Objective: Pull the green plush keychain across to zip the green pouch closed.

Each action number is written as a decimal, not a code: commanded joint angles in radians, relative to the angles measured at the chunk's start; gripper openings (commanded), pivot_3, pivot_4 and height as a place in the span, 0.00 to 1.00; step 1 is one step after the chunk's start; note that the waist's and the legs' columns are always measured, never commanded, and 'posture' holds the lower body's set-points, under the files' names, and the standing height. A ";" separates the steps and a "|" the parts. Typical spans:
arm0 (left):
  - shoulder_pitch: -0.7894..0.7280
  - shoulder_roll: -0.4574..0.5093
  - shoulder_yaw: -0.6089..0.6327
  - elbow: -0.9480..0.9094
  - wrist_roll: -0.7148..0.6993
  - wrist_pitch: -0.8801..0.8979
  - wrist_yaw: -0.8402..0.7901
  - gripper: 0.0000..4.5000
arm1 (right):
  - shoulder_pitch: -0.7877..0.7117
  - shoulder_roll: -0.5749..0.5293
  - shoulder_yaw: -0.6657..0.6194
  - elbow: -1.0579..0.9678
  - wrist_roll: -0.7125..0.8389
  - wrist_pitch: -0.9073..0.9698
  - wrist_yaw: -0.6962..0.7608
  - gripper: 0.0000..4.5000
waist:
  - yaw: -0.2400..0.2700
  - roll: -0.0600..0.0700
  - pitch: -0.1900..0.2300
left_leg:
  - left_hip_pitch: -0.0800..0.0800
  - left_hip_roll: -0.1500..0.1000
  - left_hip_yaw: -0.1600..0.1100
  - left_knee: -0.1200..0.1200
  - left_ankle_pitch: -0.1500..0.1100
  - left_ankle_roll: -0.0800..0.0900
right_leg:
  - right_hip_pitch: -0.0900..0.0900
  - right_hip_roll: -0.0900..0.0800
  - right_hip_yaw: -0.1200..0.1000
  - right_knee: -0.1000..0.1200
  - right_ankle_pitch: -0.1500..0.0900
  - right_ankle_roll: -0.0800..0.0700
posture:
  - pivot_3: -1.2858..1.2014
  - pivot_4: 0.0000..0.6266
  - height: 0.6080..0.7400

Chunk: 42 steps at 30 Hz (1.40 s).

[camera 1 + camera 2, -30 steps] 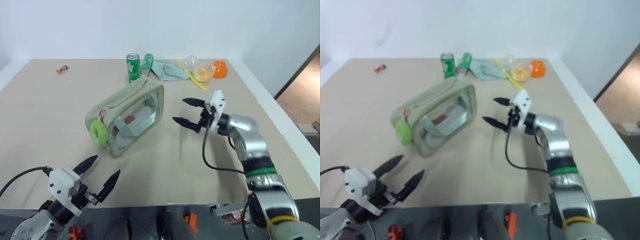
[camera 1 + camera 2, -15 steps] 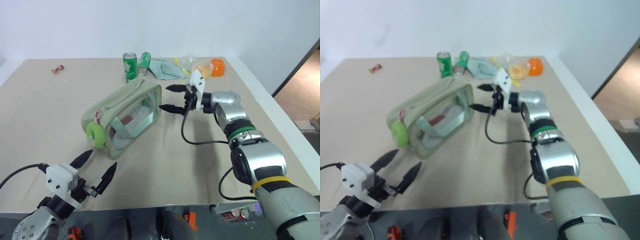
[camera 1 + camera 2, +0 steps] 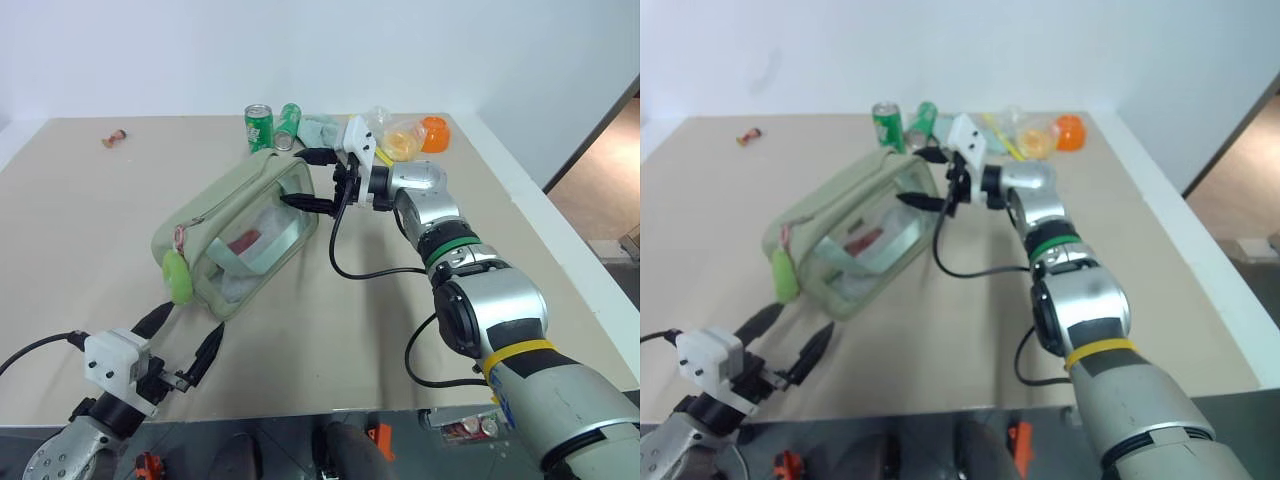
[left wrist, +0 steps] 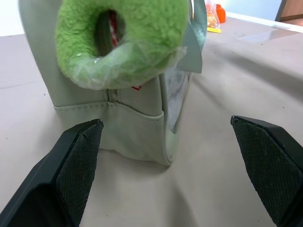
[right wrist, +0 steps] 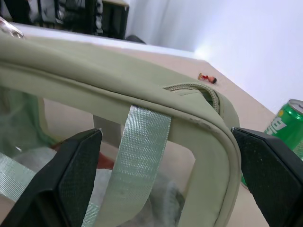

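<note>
the green pouch (image 3: 240, 235) is lying mid-table (image 3: 90, 230), running from near left to far right. the green plush keychain (image 3: 178, 275) is hanging at its near-left end. the right gripper (image 3: 312, 179) is sitting at the pouch's far-right end, its fingers spread either side of that corner. the left gripper (image 3: 178, 335) is waiting just near of the keychain, apart from it. two cans (image 3: 270, 124), a cloth (image 3: 322, 129) and other small items are lying along the far edge, behind the pouch.

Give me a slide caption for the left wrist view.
Open left gripper faces the green plush keychain hanging on the green pouch.
</note>
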 commanded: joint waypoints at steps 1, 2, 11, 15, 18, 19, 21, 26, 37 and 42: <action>-0.011 0.002 0.011 -0.008 0.007 -0.011 0.010 1.00 | -0.026 -0.007 0.000 0.001 -0.029 -0.036 -0.037 1.00 | 0.000 0.000 0.000 | 0.000 0.000 0.001 0.000 0.000 0.000 | 0.000 0.000 0.000 0.000 0.000 0.000 | 0.52 0.24 1.00; -0.015 0.001 0.008 -0.006 0.009 -0.010 0.011 1.00 | -0.027 -0.009 0.002 0.003 -0.042 -0.045 -0.062 1.00 | 0.000 0.000 0.000 | 0.000 0.000 0.002 0.000 0.000 0.000 | -0.001 0.000 0.001 0.000 0.000 0.000 | 0.52 0.24 1.00; -0.028 0.004 0.010 0.021 0.016 -0.016 -0.002 1.00 | -0.031 -0.006 -0.023 0.006 -0.040 -0.031 -0.028 0.66 | 0.000 0.000 0.000 | 0.000 0.000 0.005 0.000 0.000 0.000 | -0.001 0.000 0.001 0.000 0.000 0.000 | 0.52 0.24 1.00; -0.069 0.020 0.035 0.049 0.002 -0.003 -0.008 1.00 | -0.018 -0.016 -0.037 -0.005 -0.027 -0.026 0.008 0.33 | -0.001 0.000 0.000 | 0.000 0.001 0.005 0.000 0.000 0.000 | -0.001 0.001 0.001 0.000 0.001 0.000 | 0.52 0.24 1.00; -0.088 0.037 0.053 0.074 -0.003 -0.005 -0.022 1.00 | -0.010 -0.028 -0.044 -0.022 -0.011 -0.029 0.046 0.11 | -0.001 0.000 0.000 | 0.000 0.002 0.005 0.000 0.000 0.000 | -0.001 0.003 0.001 0.000 0.001 -0.001 | 0.52 0.24 1.00; -0.096 0.044 0.059 0.088 -0.005 -0.007 -0.028 1.00 | -0.006 -0.033 -0.050 -0.033 0.000 -0.021 0.063 0.05 | -0.001 0.000 0.000 | 0.000 0.004 0.005 0.000 0.000 0.000 | -0.001 0.004 0.001 0.000 0.001 -0.002 | 0.52 0.24 1.00; -0.124 0.062 0.076 0.121 -0.014 -0.005 -0.039 1.00 | 0.013 -0.049 -0.057 -0.071 0.021 -0.006 0.111 0.00 | 0.000 0.000 0.000 | 0.000 0.004 0.005 0.000 0.000 0.000 | -0.001 0.004 0.001 0.000 0.002 -0.002 | 0.52 0.24 1.00; -0.185 0.100 0.096 0.177 -0.030 -0.003 -0.070 1.00 | 0.073 -0.093 -0.060 -0.206 0.069 0.038 0.167 0.00 | 0.003 0.000 0.000 | 0.000 0.004 0.005 0.000 0.000 0.000 | -0.001 0.004 0.001 0.000 0.002 -0.002 | 0.52 0.24 1.00; -0.324 0.157 0.083 0.241 -0.048 0.027 -0.129 1.00 | 0.462 -0.287 -0.056 -1.062 0.196 0.540 0.067 0.00 | 0.010 0.000 0.000 | -0.002 0.002 0.005 0.000 -0.001 -0.002 | -0.002 0.002 0.001 0.000 0.001 0.000 | 0.52 0.24 1.00; -0.381 0.168 0.051 0.252 -0.068 0.062 -0.156 1.00 | 0.654 -0.359 -0.095 -1.345 0.255 0.740 -0.059 0.00 | 0.010 0.000 0.000 | -0.001 0.002 0.005 0.000 -0.001 -0.002 | -0.001 0.002 0.001 0.000 0.001 0.000 | 0.52 0.24 1.00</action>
